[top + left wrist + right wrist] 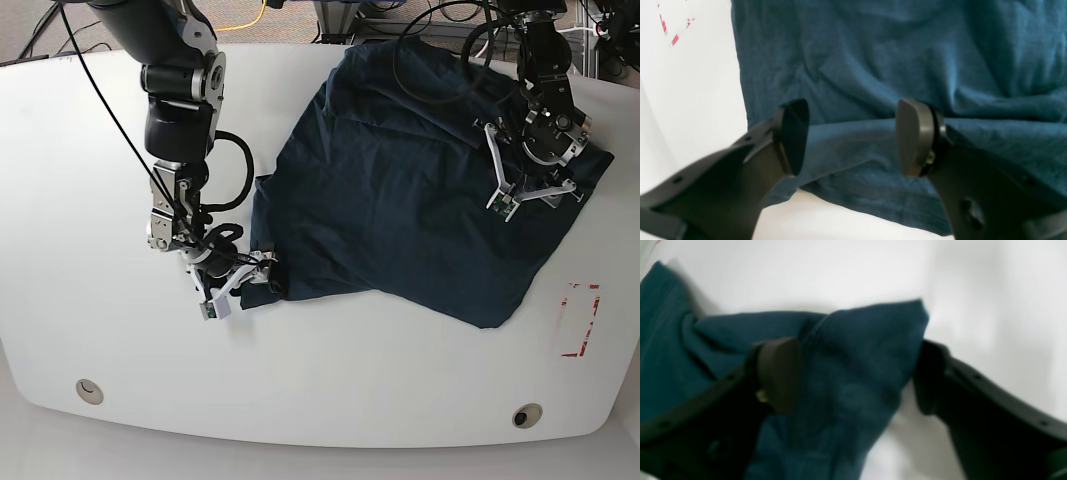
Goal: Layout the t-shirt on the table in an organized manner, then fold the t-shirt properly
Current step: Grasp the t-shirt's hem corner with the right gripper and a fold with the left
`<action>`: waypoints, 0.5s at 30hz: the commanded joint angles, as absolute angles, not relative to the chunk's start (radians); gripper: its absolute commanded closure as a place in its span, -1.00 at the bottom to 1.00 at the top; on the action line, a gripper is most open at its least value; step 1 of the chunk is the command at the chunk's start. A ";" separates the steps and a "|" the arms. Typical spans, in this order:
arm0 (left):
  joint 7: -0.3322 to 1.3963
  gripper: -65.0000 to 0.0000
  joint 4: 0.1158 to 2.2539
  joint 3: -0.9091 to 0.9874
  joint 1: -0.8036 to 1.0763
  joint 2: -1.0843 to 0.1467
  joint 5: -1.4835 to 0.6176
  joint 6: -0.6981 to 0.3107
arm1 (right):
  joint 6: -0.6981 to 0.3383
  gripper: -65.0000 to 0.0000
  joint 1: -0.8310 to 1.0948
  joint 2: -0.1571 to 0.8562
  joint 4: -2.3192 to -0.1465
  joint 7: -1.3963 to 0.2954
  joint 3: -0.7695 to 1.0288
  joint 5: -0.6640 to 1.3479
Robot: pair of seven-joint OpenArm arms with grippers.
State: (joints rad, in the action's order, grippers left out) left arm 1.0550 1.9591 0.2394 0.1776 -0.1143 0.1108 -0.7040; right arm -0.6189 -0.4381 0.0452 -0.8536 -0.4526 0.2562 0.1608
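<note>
Right gripper (853, 376) first: its jaws stand apart, straddling a raised fold of the t-shirt (420, 180) at the garment's corner nearest the table's left edge in the base view. The fabric fills the gap between the pads, one pad (778, 373) sitting against the cloth, the other just off its edge. The jaws have not clamped on it, and whether the cloth is truly gripped cannot be told.

Over to the left gripper (851, 140): jaws spread wide, nothing between them but air, hovering well above the shirt's hem near the table's right edge. Its fingertips (913, 140) sit above a long crease, with no clear contact visible.

The shirt itself lies spread but wrinkled across the far right half of the table (330, 380), reaching the far edge, one corner pointing toward the red tape mark (577, 320) near the right edge.
</note>
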 commanded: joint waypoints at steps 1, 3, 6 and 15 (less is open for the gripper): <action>1.043 -0.18 1.979 0.242 0.170 -0.120 0.107 -0.698 | -0.628 -0.10 -0.463 0.051 -0.865 -0.444 0.257 0.170; 1.043 -0.18 1.979 0.242 0.170 -0.120 0.105 -0.698 | -0.628 0.08 -0.464 0.051 -0.865 -0.444 0.257 0.170; 1.043 -0.18 1.977 0.242 0.185 -0.120 0.104 -0.698 | -0.627 0.37 -0.464 0.054 -0.865 -0.444 0.257 0.170; 1.043 -0.18 1.979 0.145 0.262 -0.087 0.101 -0.698 | -0.627 0.79 -0.469 0.074 -0.865 -0.444 0.257 0.168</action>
State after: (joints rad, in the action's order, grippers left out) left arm 1.0569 1.9591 0.1661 0.2516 -0.1005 0.1101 -0.7006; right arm -0.6216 -0.4347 0.0586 -0.8494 -0.4675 0.2554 0.1570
